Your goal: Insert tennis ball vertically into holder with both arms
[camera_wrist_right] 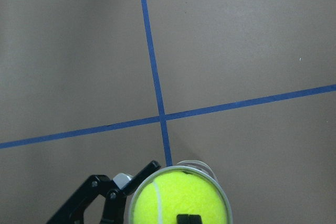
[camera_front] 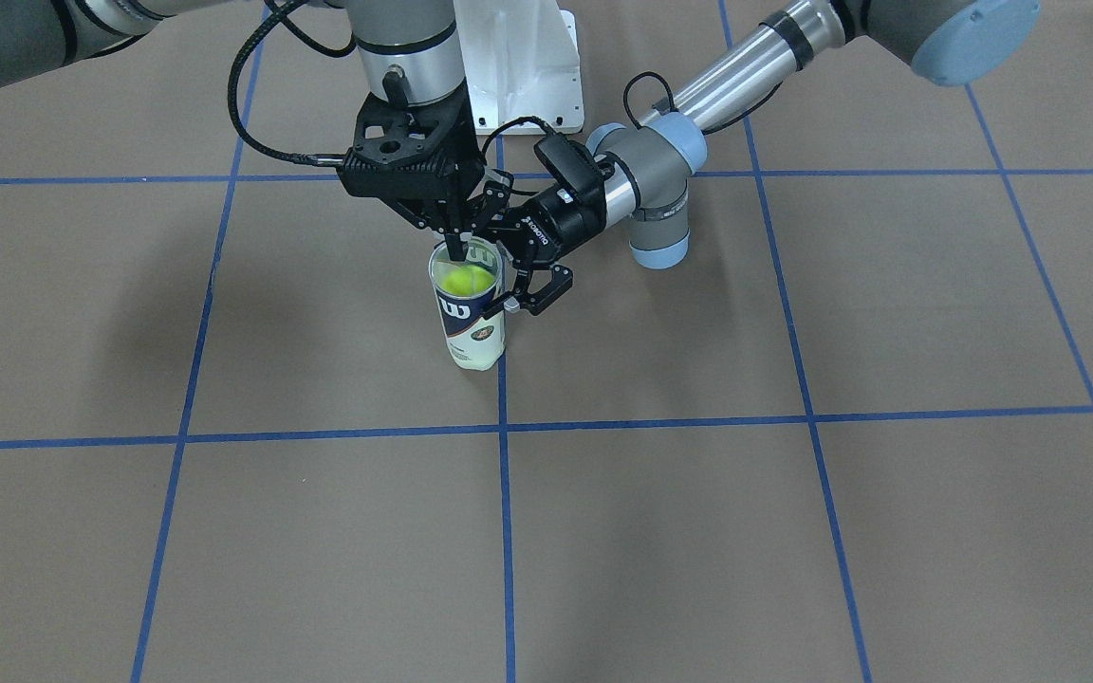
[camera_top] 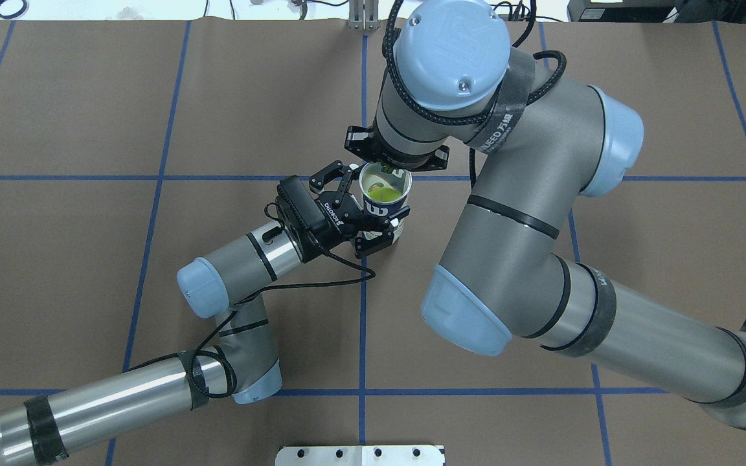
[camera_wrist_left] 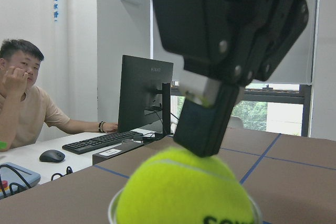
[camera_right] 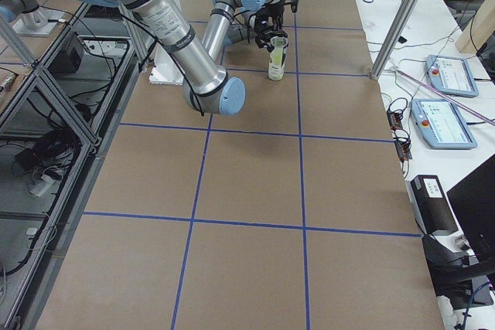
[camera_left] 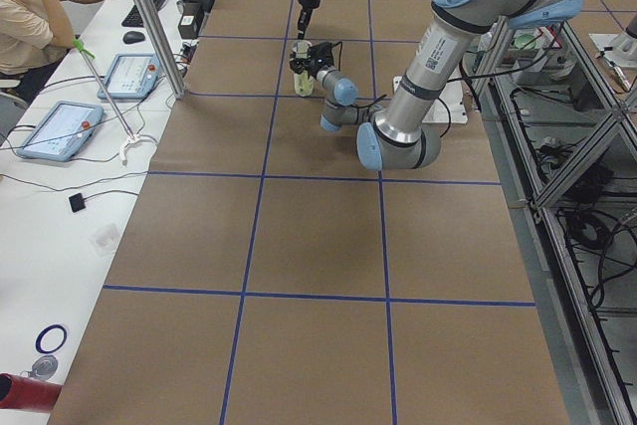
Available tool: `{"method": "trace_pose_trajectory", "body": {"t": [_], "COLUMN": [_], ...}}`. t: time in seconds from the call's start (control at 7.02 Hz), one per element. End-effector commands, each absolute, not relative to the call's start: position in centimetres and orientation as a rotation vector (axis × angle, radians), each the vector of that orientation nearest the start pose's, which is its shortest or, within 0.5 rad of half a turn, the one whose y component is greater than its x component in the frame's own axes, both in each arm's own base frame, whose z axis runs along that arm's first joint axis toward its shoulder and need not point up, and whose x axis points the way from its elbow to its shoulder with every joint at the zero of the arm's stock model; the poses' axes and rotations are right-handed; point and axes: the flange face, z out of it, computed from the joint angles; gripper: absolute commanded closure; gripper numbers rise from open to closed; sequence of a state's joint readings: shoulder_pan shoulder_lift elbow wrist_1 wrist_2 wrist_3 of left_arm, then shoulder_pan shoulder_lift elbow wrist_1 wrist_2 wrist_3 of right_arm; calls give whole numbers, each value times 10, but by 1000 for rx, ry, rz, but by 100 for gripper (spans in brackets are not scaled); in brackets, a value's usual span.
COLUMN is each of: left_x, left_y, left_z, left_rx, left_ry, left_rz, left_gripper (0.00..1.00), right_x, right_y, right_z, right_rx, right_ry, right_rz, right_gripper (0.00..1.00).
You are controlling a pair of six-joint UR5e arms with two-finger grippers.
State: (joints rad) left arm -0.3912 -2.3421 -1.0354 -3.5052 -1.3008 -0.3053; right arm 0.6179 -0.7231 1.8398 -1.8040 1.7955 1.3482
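The tube (camera_front: 471, 323) stood upright on the surface (camera_front: 698, 531), and the left tool (camera_top: 376, 210) stood open around its side. The ball (camera_front: 466, 279) sat in the tube's mouth. Above the tube, the right tool (camera_front: 454, 249), apparently pinched narrow, touched the ball's top, probably to push it in.

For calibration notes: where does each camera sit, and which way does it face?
Front-facing: across the table from the robot, steeply down on the holder; left arm on the picture's right.
Overhead: behind the robot, forward and down; left pincer is open around the holder.
Exterior left: table end, along it; left arm near.
Exterior right: opposite end; right arm near.
Left wrist: level, at tennis ball and right pincer.
Right wrist: straight down on the ball; right pincer's tip shows.
Both wrist views share the ball.
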Motion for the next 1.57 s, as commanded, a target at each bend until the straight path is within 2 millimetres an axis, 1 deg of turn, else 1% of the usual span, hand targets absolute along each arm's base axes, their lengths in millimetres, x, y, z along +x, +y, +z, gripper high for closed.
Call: {"method": "trace_pose_trajectory", "body": {"t": [0.0,0.14,0.28,0.43,0.57,0.71,0.85,1.0,1.14,1.28,1.42], "left_x": [587,587,587,587,586,586,580,572,568,560,551], "left_y": [-415,-415,-415,-415,-415,-415,-413,-411,-410,-410,-413], "left_z": [239,239,239,239,238,237,227,213,207,196,189], "left_rx": [1687,1687,1687,1686,1688,1690,1705,1725,1735,1754,1772], "left_ry": [1339,1339,1339,1340,1342,1345,1363,1392,1406,1422,1413], "left_rz": [216,216,216,215,213,212,197,176,164,145,92], "left_gripper": [1,1,1,1,1,1,1,1,1,1,1], "right_x": [-442,-409,-363,-323,-287,-253,-231,-225,-222,-223,-219], "right_y": [-455,-462,-480,-503,-528,-548,-567,-576,-581,-582,-587], "right_z": [68,55,46,46,56,72,99,130,143,148,159], "right_rx": [151,145,111,98,92,120,141,152,152,146,152], "right_ry": [-902,-945,-996,-1023,-1006,-951,-900,-859,-844,-839,-822], "right_rz": [266,280,297,303,292,258,213,158,147,149,125], "right_gripper": [100,100,51,1,0,0,0,0,0,0,0]}}
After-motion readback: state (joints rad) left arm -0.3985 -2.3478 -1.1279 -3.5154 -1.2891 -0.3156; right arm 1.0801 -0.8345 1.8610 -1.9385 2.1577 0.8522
